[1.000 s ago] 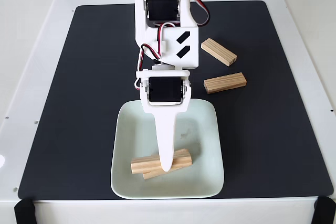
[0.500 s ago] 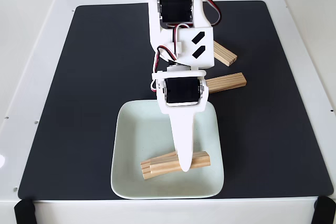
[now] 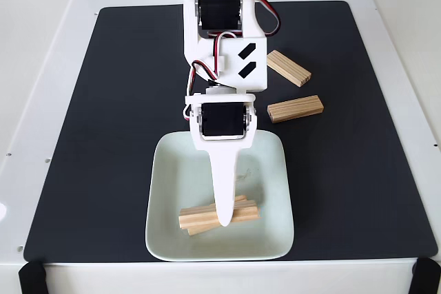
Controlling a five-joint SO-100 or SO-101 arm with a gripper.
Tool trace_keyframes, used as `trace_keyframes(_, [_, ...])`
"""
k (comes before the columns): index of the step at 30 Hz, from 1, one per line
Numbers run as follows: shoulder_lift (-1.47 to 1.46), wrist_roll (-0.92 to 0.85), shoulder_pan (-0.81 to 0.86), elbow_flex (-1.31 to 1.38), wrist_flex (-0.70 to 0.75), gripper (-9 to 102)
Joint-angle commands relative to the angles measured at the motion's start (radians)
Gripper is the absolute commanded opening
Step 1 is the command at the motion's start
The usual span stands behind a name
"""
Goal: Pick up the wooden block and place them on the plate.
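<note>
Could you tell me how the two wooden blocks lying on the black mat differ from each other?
The upper block lies diagonally, slanting down to the right; the lower block lies nearly level across the black mat. The upper block sits farther from the plate than the lower block. Both are light tan, grooved and alike in size.

White arm [image 3: 219, 46]; black servos; red-white cables; black stripes.

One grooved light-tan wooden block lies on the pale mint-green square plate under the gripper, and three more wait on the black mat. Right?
Not quite. The fixed view shows two grooved light-tan wooden blocks on the black mat, one behind the other, not three. The rest stands: one block lies on the pale mint-green square plate under the gripper.
</note>
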State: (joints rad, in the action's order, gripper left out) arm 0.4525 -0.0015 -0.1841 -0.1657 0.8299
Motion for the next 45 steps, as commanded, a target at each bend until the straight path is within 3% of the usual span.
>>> trace_keyframes(1, [0.021,-0.002,0.002,0.012,-0.005,-1])
trace_keyframes(45, [-0.049,0.008,0.003,0.126,-0.003,0])
